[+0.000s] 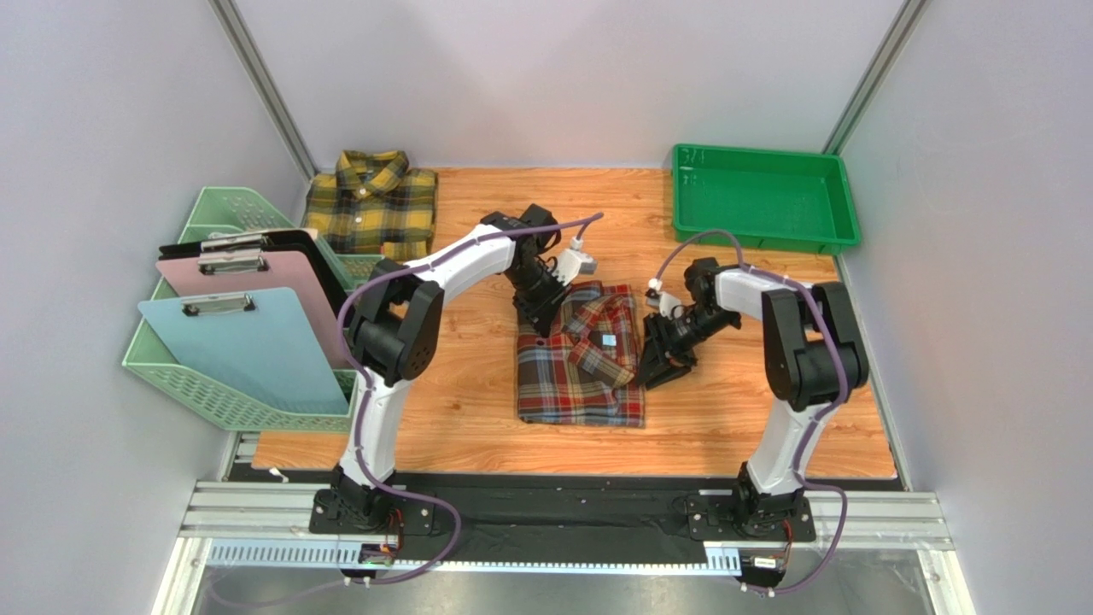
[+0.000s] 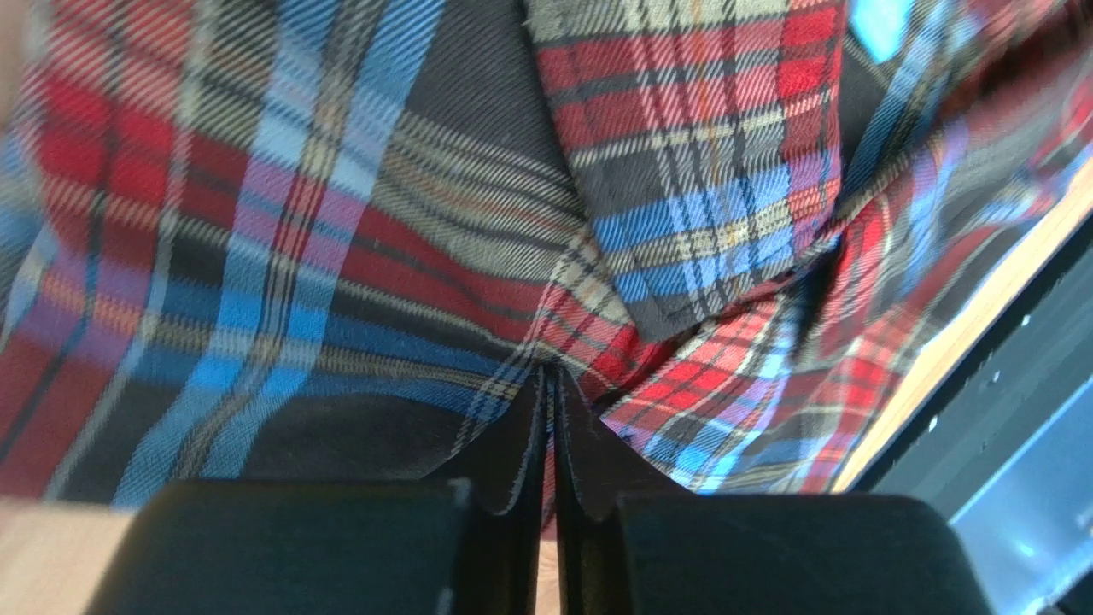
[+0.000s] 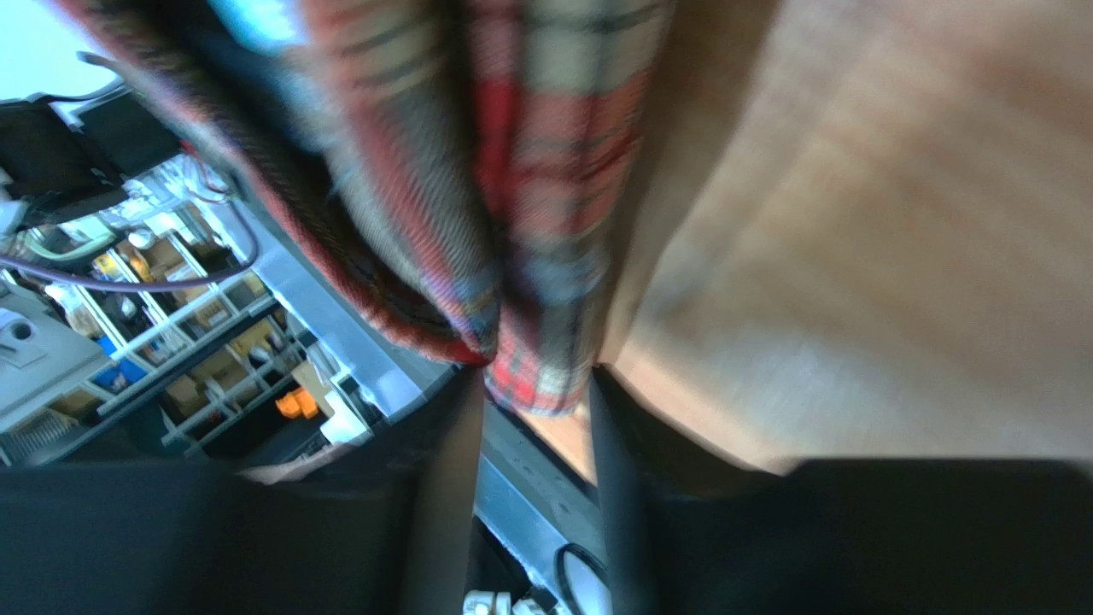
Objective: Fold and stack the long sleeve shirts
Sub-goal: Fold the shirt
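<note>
The red, brown and navy plaid shirt (image 1: 580, 359) lies folded in the middle of the wooden table, collar toward the right. My left gripper (image 1: 539, 314) is at its back left corner, and in the left wrist view (image 2: 554, 378) it is shut on a thin fold of this shirt (image 2: 385, 256). My right gripper (image 1: 657, 365) is at the shirt's right edge. In the right wrist view (image 3: 536, 385) it grips a thick, lifted edge of the shirt (image 3: 552, 192). The yellow and dark check shirt (image 1: 372, 203) lies folded at the back left corner.
A green tray (image 1: 763, 192) stands at the back right. A mint basket (image 1: 193, 372) at the left holds black, pink (image 1: 257, 276) and blue (image 1: 244, 346) clipboards. Grey walls close in the table on three sides.
</note>
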You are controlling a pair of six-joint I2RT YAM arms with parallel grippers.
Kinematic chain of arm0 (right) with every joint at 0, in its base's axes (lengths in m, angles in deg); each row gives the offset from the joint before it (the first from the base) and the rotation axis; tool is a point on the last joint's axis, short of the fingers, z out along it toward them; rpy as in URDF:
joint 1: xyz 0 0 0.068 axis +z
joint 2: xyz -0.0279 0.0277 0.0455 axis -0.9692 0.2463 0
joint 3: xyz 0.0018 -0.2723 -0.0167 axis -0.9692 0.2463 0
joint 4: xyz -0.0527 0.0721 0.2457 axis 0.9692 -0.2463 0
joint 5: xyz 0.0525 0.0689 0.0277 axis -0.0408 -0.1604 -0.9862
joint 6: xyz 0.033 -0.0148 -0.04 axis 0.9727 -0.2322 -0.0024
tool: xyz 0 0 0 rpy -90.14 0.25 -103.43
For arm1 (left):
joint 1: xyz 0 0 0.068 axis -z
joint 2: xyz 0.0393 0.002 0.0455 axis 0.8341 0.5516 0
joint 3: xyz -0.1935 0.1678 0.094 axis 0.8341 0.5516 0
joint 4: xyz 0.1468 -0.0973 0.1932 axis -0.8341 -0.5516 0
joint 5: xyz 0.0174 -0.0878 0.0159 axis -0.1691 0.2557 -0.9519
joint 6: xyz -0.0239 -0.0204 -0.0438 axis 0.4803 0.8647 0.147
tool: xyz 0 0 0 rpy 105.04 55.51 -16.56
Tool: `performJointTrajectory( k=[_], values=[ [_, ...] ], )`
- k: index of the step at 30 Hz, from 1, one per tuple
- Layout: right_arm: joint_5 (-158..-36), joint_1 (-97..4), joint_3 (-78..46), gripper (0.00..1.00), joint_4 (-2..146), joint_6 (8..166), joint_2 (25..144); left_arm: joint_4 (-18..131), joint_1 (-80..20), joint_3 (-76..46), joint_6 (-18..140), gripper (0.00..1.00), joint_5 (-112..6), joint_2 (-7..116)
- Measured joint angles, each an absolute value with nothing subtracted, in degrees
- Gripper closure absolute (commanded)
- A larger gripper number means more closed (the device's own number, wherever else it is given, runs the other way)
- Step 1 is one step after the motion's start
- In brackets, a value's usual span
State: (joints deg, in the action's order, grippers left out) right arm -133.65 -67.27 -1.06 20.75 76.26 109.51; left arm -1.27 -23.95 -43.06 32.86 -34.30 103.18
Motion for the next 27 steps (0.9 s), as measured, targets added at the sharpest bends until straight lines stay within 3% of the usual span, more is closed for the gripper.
performJointTrajectory(
  k=[3, 8, 11, 15, 17, 22, 27],
  values=[
    [-131.55, -66.77, -3.11, 1.00, 20.37, 75.65, 115.08, -2.03, -23.27, -39.82, 31.61, 1.00, -33.82, 102.70],
    [-129.21, -66.90, -16.53, 1.00, 15.92, 75.69, 123.19, -2.45, -20.54, -28.50, 29.86, 1.00, -30.89, 97.80],
    [-127.18, -65.96, -28.62, 1.00, 16.72, 74.34, 127.63, -2.95, -17.28, -23.39, 29.91, 0.88, -27.81, 95.11],
    [-126.00, -64.58, -38.15, 0.89, 17.77, 71.17, 129.64, -3.54, -14.55, -20.74, 31.05, 0.82, -22.70, 92.40],
    [-126.06, -64.28, -39.48, 0.78, 17.51, 69.64, 128.92, -3.50, -16.08, -20.59, 31.77, 0.75, -20.75, 90.00],
    [-126.46, -66.90, -32.79, 0.62, 15.61, 65.42, 119.67, -3.37, -28.30, -21.59, 32.38, 0.61, -17.49, 82.68],
    [-128.99, -71.01, -27.00, 0.55, 14.78, 62.12, 109.59, -3.34, -34.99, -24.06, 32.31, 0.58, -18.83, 80.23]
  ],
)
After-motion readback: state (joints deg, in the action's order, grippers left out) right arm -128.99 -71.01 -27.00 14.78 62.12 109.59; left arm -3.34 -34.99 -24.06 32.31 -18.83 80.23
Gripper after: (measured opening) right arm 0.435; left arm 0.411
